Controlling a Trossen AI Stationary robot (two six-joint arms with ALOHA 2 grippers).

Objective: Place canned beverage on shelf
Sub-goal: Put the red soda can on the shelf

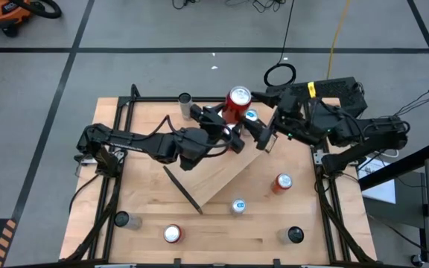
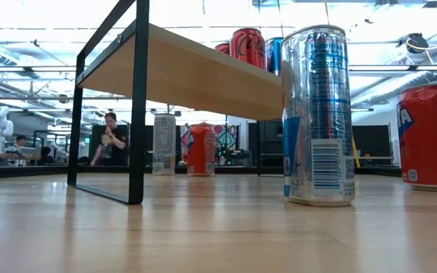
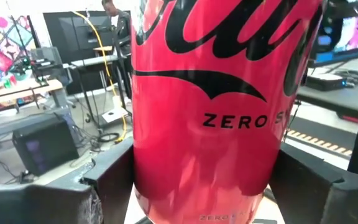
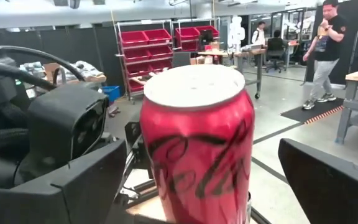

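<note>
One red Coca-Cola Zero can [image 1: 239, 100] is held above the light-wood shelf [image 1: 226, 175], clamped by the left pincer [image 1: 229, 119].

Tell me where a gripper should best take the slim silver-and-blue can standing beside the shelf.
Probably mid-height on the straight wall of the silver-and-blue can, coming level from the open table side, away from the shelf: it stands upright and narrow, the board close by.

Crowded at the shelf's [image 1: 222, 175] far end: red Zero can [image 1: 238, 102], blue can [image 1: 252, 116]; near end bare.
</note>
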